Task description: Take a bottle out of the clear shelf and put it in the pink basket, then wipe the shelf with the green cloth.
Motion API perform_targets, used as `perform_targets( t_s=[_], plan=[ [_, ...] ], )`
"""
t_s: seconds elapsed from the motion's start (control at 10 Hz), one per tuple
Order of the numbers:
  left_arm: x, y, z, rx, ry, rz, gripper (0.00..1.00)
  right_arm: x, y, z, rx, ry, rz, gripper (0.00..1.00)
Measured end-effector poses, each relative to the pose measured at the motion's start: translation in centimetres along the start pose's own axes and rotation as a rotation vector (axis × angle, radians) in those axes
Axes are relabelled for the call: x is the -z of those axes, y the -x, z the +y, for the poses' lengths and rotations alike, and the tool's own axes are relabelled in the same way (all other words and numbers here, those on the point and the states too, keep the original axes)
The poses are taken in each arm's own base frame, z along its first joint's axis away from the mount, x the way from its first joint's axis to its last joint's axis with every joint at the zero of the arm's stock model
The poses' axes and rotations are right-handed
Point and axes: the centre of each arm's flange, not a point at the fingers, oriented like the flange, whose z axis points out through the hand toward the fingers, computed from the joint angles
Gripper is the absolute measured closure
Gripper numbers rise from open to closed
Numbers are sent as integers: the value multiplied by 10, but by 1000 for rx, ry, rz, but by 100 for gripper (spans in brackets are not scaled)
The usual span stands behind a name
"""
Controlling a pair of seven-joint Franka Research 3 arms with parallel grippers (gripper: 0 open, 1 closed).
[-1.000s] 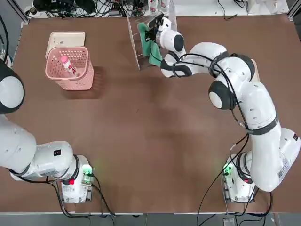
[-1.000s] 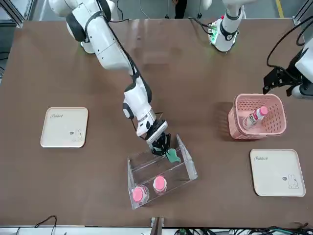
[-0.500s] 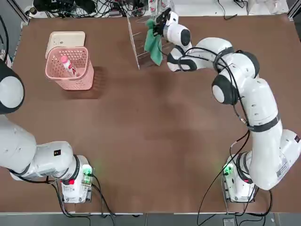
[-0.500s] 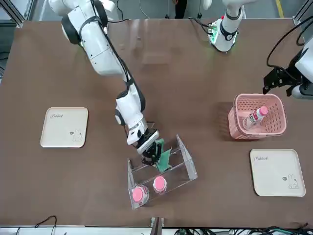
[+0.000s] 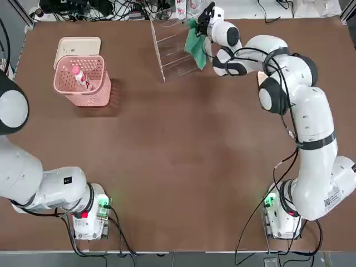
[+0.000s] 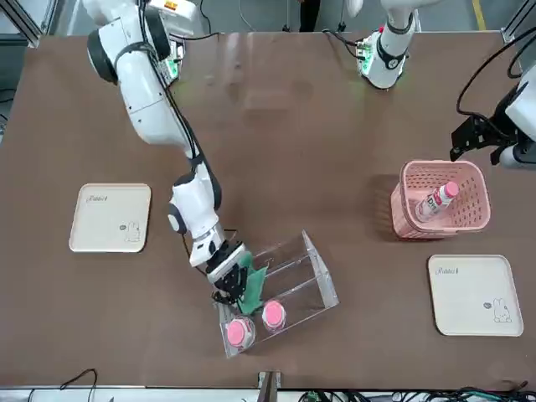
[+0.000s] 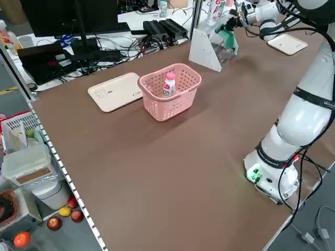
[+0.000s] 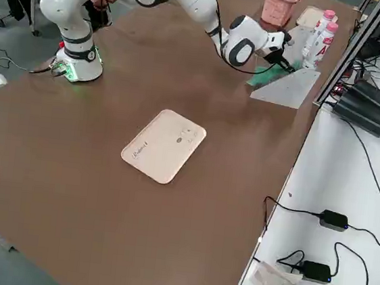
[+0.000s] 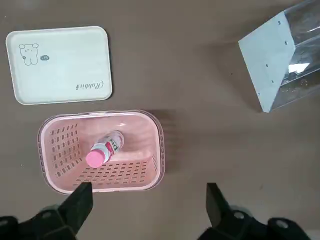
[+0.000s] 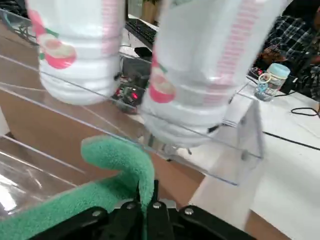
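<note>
My right gripper (image 5: 201, 26) is shut on the green cloth (image 5: 194, 43) and presses it inside the clear shelf (image 5: 171, 58), at the shelf's right end by the far table edge. In the front view the green cloth (image 6: 251, 289) hangs beside two pink-capped bottles (image 6: 273, 314) standing on the clear shelf (image 6: 314, 280). The right wrist view shows those bottles (image 10: 80, 45) on the tier above the green cloth (image 10: 105, 172). Another bottle (image 5: 79, 76) lies tilted in the pink basket (image 5: 89, 99). My left gripper (image 9: 147, 207) hovers open above the pink basket (image 9: 100, 174).
A cream tray (image 5: 78, 44) lies just behind the basket. A second cream tray (image 6: 110, 218) lies on the robot's right side of the table. Cables and power bricks crowd the bench beyond the far edge, behind the shelf.
My right gripper has swept the green cloth along the shelf from its left part to its right end, nearer the far edge. The left arm has not moved.
</note>
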Motion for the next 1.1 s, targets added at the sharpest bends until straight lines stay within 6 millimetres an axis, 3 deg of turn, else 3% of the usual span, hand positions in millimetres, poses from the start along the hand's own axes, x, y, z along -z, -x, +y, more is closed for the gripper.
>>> perform_targets(
  t_s=[0.4,0.6,0.8,1.1],
  plan=[
    [0,0,0,0,0,0,0,26,-8,-4,-31,-26,-23,98],
    [0,0,0,0,0,0,0,47,-8,-18,-66,-61,-52,98],
    [0,0,0,0,0,0,0,76,-7,-30,-118,-84,-99,98],
    [0,0,0,0,0,0,0,125,-14,-30,-258,-77,-202,98]
  ],
)
